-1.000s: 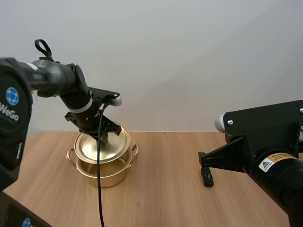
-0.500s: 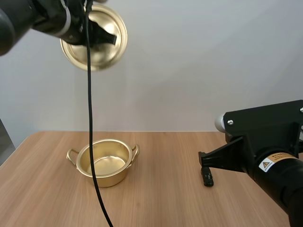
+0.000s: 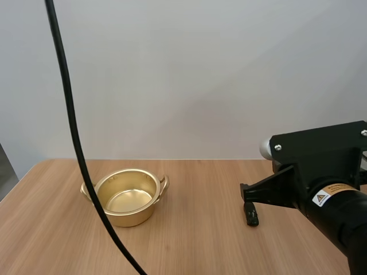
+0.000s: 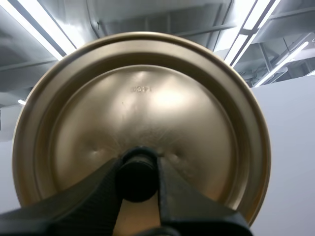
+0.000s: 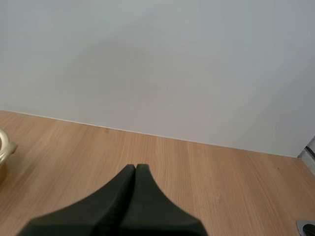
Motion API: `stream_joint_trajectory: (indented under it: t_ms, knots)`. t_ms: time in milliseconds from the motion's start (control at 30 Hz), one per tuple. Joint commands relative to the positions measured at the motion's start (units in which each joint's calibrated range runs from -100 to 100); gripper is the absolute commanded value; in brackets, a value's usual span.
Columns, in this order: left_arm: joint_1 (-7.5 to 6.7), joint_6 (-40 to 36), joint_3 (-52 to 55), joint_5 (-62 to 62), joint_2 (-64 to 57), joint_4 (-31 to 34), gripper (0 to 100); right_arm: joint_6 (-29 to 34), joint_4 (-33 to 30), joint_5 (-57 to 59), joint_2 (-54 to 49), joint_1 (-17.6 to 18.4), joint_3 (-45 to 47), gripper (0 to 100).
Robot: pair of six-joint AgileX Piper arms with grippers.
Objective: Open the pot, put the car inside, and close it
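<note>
1x pot (image 3: 127, 196): lidless, upright, left side of counter (image 3: 200, 240).
1x lid (image 4: 142, 98): off pot, knob (image 4: 138, 178) pinched by L end effector (image 4: 138, 164), clenched on it.
R end effector (image 5: 135, 169): clenched, nothing held, raised above counter, well right of pot.

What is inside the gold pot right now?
Nothing: the open pot shows a bare bottom; the left jaws grip the lid.

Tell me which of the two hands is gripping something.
The left hand: it pinches the black knob of the gold lid. The right hand is shut on nothing, over the table.
</note>
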Motion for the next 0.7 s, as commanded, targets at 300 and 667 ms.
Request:
stream_joint_trajectory:
  t_ms: [300,667]
  knots:
    - [-0.01,-0.03,-1.8,2.16,-3.82,0.0,0,-4.49,-0.53,-1.4,37.36,-0.05,-12.24,0]
    - [-0.01,0.06,-1.85,2.58,-3.82,0.0,0,-4.41,-3.37,21.52,70.04,-0.05,-30.26,0]
